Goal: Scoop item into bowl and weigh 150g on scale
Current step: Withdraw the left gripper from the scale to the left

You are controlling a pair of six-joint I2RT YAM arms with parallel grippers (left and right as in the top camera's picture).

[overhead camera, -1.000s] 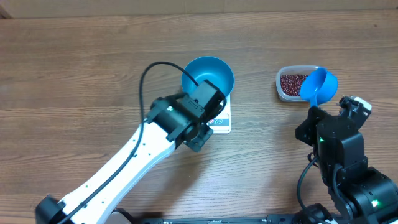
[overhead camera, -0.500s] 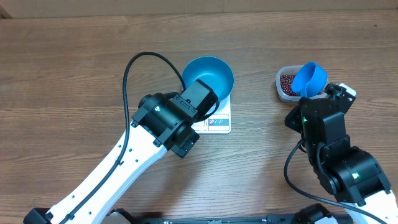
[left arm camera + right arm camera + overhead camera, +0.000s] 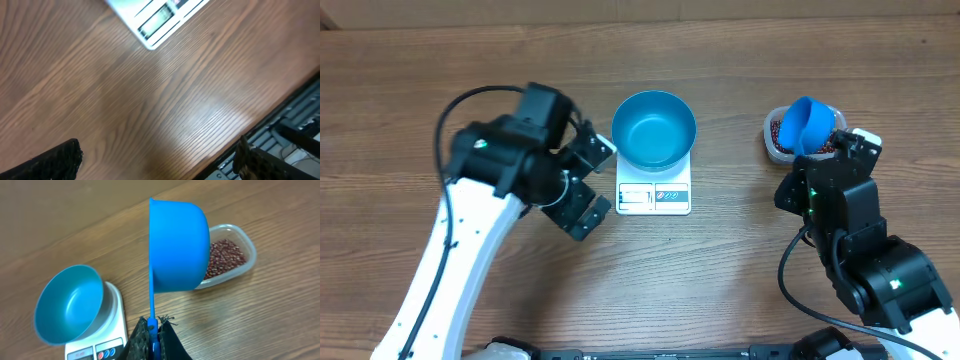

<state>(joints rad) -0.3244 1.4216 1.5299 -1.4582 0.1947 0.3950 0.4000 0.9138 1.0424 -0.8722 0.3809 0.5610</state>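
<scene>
Overhead, centre left: the left gripper (image 3: 592, 181) stands with jaws wide apart and empty, just left of the flat white square scale (image 3: 654, 197). The smooth, round blue bowl (image 3: 654, 130) sits on it. Upper right, grainy red-brown beans (image 3: 778, 130) fill a clear tub (image 3: 769, 143). The right gripper (image 3: 152, 330) pinches the blue scoop (image 3: 807, 125) by its handle above them.

Overhead looks straight down on the whole worktop (image 3: 420, 60). The left wrist view sits close, with the scale (image 3: 155, 17) edge beyond the left gripper (image 3: 156, 162). The right wrist view slants past the right gripper (image 3: 152, 340) toward scale and bowl (image 3: 70, 302), both shared with overhead.
</scene>
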